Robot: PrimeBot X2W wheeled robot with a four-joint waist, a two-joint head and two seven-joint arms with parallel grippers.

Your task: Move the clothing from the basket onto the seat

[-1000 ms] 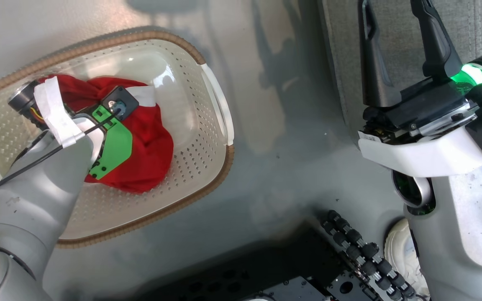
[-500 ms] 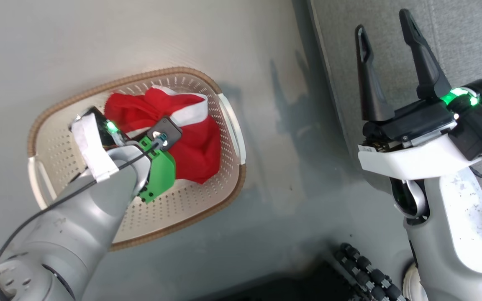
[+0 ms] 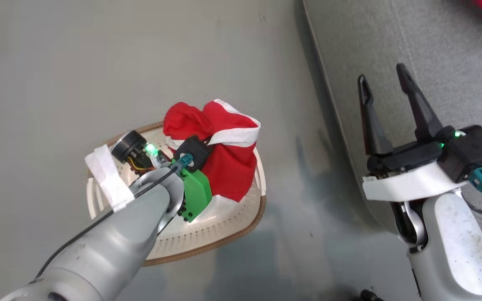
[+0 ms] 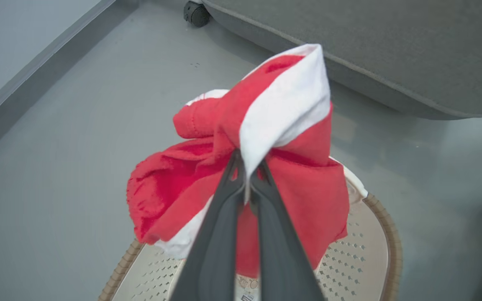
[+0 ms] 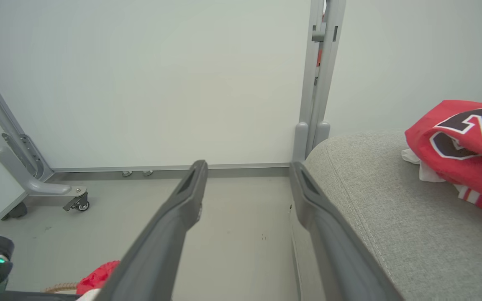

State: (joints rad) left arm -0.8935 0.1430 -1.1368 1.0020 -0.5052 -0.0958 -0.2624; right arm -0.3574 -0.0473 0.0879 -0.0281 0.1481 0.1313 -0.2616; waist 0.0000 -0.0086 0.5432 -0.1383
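Note:
My left gripper point(image 4: 247, 161) is shut on the clothing, a red piece with a broad white band point(image 4: 283, 108). It holds the bunched piece point(image 3: 228, 154) up over the cream perforated basket point(image 3: 224, 228), and the cloth's lower folds hang toward the basket point(image 4: 362, 255). The left fingers are hidden under the wrist in the head view. My right gripper point(image 3: 385, 79) stands open and empty over the front edge of the light-grey seat point(image 3: 442, 54). A red jersey with black-and-white numerals point(image 5: 467, 142) lies on the seat point(image 5: 391, 217), right of the right gripper point(image 5: 247, 167).
Grey floor lies between the basket and the seat's rounded edge point(image 4: 391, 96). A metal frame on castors point(image 5: 27, 184) and an upright post point(image 5: 318, 83) stand against the pale wall. A castor point(image 4: 195, 12) sits by the seat's corner.
The head camera has risen, so the basket looks smaller. My left gripper has lifted the red piece up out of the basket. The right gripper stays open.

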